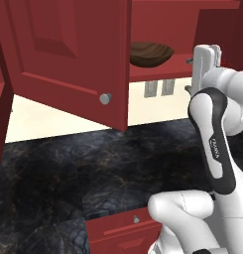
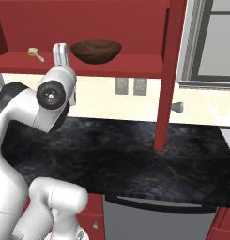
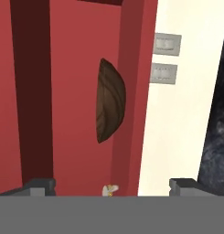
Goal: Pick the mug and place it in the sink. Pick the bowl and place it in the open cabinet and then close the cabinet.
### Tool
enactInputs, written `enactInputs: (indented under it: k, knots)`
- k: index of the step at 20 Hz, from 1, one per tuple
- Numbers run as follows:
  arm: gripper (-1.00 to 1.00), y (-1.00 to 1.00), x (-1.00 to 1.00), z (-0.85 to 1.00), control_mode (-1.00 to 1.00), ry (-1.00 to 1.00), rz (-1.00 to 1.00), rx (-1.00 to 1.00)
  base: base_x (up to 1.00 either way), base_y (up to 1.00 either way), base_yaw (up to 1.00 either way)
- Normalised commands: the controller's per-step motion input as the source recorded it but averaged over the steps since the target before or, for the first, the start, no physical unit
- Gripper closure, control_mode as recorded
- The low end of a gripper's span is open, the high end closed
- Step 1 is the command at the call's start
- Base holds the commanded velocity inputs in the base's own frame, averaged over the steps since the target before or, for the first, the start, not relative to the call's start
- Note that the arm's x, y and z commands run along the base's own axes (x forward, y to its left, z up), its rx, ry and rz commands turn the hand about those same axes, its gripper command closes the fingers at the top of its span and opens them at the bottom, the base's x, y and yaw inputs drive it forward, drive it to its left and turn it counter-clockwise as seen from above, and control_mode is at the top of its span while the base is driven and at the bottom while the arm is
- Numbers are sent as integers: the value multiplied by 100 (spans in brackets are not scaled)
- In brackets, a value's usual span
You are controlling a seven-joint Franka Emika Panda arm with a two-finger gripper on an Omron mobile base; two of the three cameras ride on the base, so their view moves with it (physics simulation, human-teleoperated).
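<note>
dark marbled counter [image 1: 68, 168], cream wall [image 2: 97, 101], outlets [image 1: 158, 88]

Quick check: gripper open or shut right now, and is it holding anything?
Gripper: open, holding nothing; the bowl sits on the cabinet shelf.

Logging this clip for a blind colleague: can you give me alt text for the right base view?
A dark wooden bowl sits on the bottom shelf of the open red cabinet, with the white arm's open gripper raised just left of it. Below lies a black marbled counter; the cabinet door stands open edge-on at right.
</note>
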Motion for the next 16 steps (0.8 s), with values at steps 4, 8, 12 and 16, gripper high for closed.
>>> enactInputs:
  k: [4, 8, 12, 16]
  knots:
    - [-100, -16, -35, 18, -100, 0, 0, 0, 0, 0, 0]
    - [-100, -32, -47, 20, -100, -3, 0, 0, 0, 0, 0]
    - [-100, -23, -46, 16, -100, -3, 0, 0, 0, 0, 0]
    - [-100, -8, -47, 14, -100, -4, 0, 0, 0, 0, 0]
